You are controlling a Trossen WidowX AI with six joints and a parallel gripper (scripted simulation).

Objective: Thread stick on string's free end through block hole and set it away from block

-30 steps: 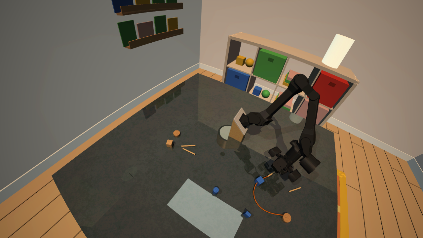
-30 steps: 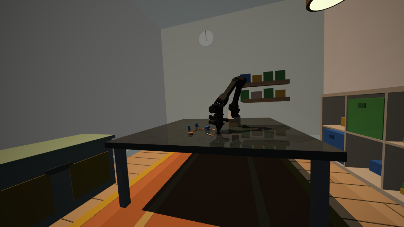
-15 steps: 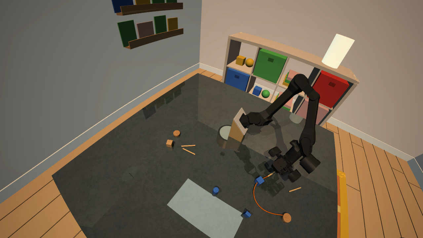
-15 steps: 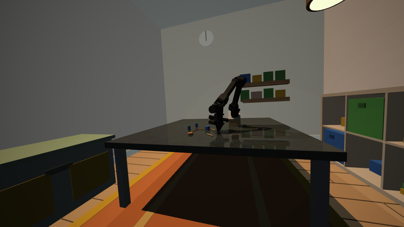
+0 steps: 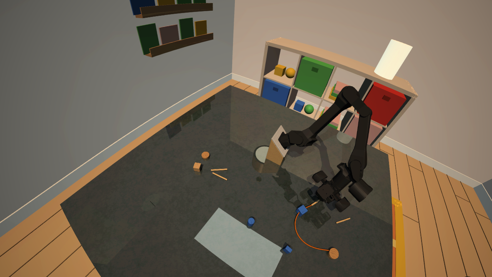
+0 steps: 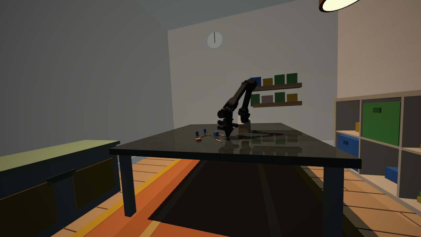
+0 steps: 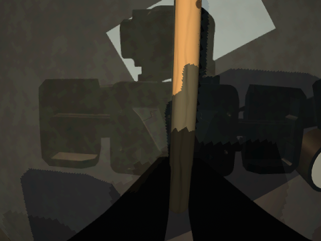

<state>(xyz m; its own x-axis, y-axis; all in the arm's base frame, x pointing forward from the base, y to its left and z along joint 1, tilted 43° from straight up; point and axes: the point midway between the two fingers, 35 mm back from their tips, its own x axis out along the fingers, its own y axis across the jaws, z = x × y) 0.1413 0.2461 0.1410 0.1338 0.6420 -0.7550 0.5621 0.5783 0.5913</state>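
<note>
well, gripper (image 7: 178,210) clamped on stick (image 7: 186,49), string (image 5: 300,237) thru blue block (image 5: 302,209); hard pull cld drag block.

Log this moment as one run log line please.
gripper: shut on stick | string: runs from button to blue block | stick: beside block on gripper side | block: on table

Orange string (image 5: 300,234), tan stick (image 7: 186,71)
</note>
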